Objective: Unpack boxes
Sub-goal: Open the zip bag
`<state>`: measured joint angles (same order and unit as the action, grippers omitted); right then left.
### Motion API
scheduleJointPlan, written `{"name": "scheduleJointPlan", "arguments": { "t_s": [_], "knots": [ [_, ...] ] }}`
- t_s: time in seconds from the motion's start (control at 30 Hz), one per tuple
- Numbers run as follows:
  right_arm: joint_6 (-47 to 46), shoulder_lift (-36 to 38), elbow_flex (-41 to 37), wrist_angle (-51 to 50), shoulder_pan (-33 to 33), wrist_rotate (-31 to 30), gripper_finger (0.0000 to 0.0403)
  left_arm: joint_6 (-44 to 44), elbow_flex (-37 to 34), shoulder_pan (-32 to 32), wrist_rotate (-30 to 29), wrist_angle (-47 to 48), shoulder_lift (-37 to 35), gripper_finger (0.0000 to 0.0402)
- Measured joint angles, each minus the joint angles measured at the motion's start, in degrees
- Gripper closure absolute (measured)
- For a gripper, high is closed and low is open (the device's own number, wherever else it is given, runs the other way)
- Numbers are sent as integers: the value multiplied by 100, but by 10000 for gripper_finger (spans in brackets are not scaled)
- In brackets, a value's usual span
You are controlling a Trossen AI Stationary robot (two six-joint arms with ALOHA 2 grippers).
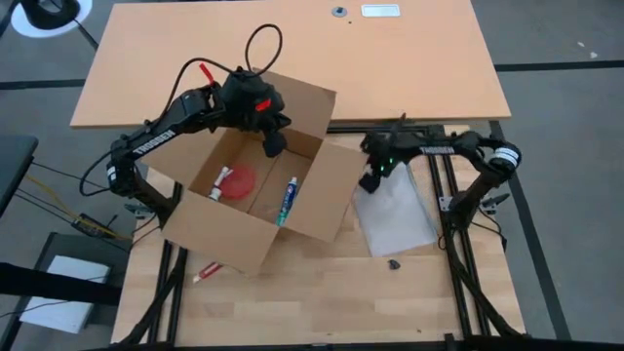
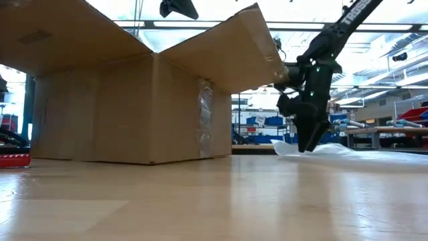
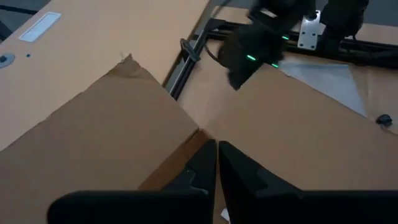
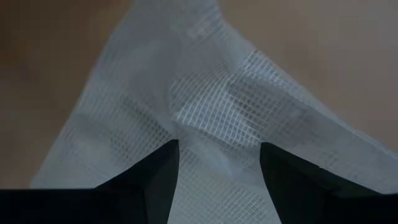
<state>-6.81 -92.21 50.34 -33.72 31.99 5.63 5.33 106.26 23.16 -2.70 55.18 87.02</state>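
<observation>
The brown cardboard box (image 1: 304,99) stands open on the table, flaps spread; in the low view the box (image 2: 120,107) fills the left side. Inside lie a red round thing (image 1: 239,181), a small white and red piece (image 1: 220,183) and a blue-and-white tube (image 1: 289,200). My left gripper (image 1: 273,146) (image 3: 216,155) hangs shut over the box's far part, high above it (image 2: 177,8), touching nothing. My right gripper (image 1: 370,182) (image 4: 217,165) is open, pointing down at the clear meshed plastic bag (image 1: 395,219) (image 4: 211,93), which lies flat on the table right of the box. My right gripper (image 2: 307,146) comes down from above with its open fingers at the bag's (image 2: 348,148) left end. The bag lies flat on the table. Whether the fingertips touch it, I cannot tell.
A red pen (image 1: 207,271) lies on the table at the box's near corner. A small dark piece (image 1: 394,262) sits near the bag's near edge. The box's right flap (image 3: 323,143) reaches toward the right arm (image 3: 261,43). A second tabletop (image 1: 292,39) lies beyond.
</observation>
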Motion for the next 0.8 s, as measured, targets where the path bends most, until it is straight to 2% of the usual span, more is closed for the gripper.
{"name": "scheduleJointPlan", "arguments": {
  "t_s": [0.17, 0.27, 0.43, 0.6, 0.8],
  "knots": [
    [-134, 38, -134, 105, -1167, 17, 180, -3, 0, -2, 207, 24, 0, 374],
    [-272, 38, -205, 502, -1806, 21, 182, -5, 0, -2, 453, 61, 0, 374],
    [-550, 38, -122, 910, -2596, -244, 185, 47, 0, -7, 634, 259, 0, 374],
    [-908, 208, 432, -39, -2783, -720, 190, 179, 0, 0, 632, 386, 0, 374],
    [-816, 739, 683, -622, -2398, -1111, 192, 185, 0, 0, 622, 391, 0, 374]
  ]
}}
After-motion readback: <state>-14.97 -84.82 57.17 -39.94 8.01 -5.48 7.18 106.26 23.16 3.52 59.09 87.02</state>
